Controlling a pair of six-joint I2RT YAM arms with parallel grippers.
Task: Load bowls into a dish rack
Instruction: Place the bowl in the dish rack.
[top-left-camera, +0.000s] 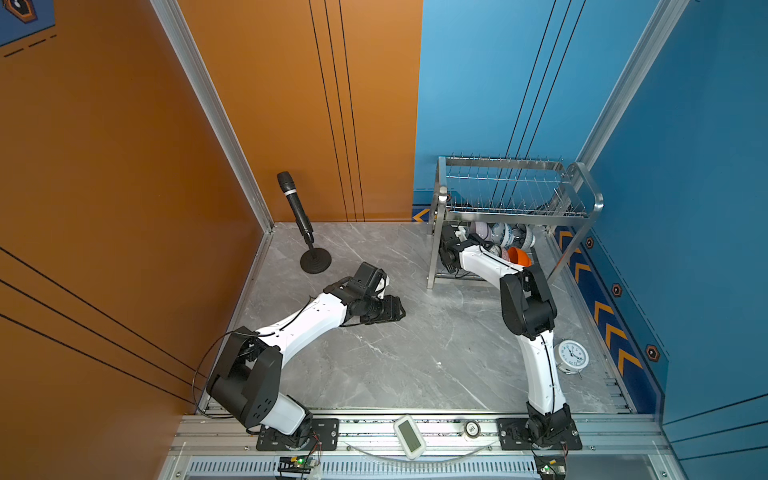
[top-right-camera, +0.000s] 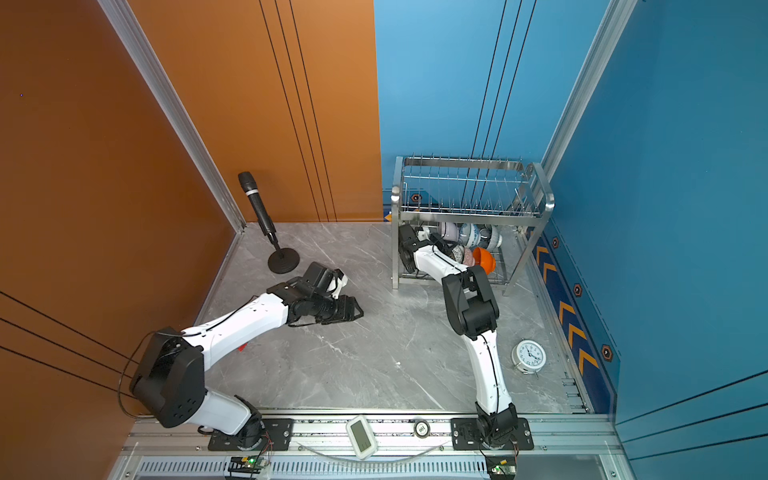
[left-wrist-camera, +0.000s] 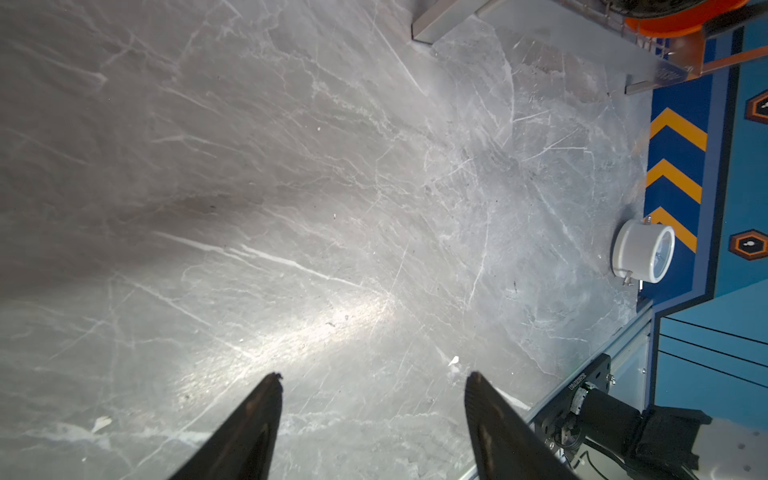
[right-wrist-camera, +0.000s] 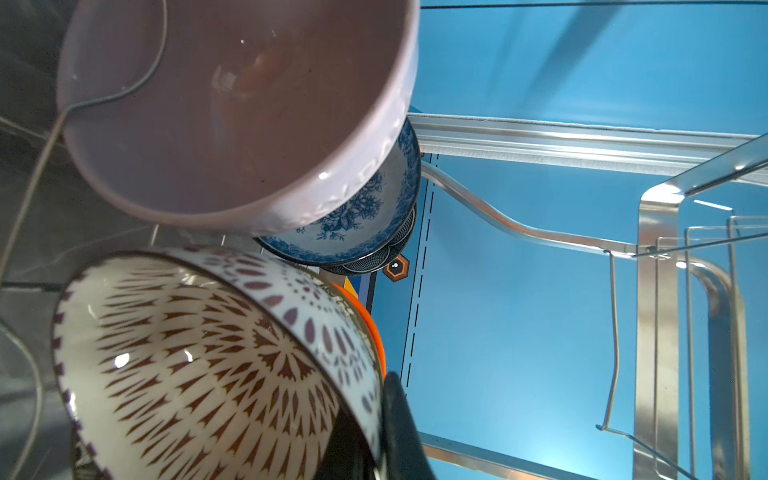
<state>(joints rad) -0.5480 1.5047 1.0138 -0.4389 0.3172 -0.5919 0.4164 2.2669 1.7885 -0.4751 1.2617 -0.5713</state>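
The dish rack (top-left-camera: 515, 214) (top-right-camera: 469, 214) stands at the back right, and its lower tier holds several bowls on edge. In the right wrist view the leaf-patterned bowl (right-wrist-camera: 199, 365) fills the near side, with my right gripper (right-wrist-camera: 376, 415) shut on its rim, one finger inside and one outside. Past it are the lilac bowl (right-wrist-camera: 232, 116) (top-left-camera: 481, 229), the blue floral bowl (right-wrist-camera: 357, 216) (top-left-camera: 508, 237) and the orange bowl (right-wrist-camera: 374, 328) (top-left-camera: 519, 257). My left gripper (left-wrist-camera: 374, 376) (top-left-camera: 392, 309) is open over bare table, left of the rack.
A black microphone on a round stand (top-left-camera: 299, 216) is at the back left. A white alarm clock (top-left-camera: 572, 354) (left-wrist-camera: 644, 251) sits by the right wall. A small white timer (top-left-camera: 409, 436) lies on the front rail. Walls close three sides.
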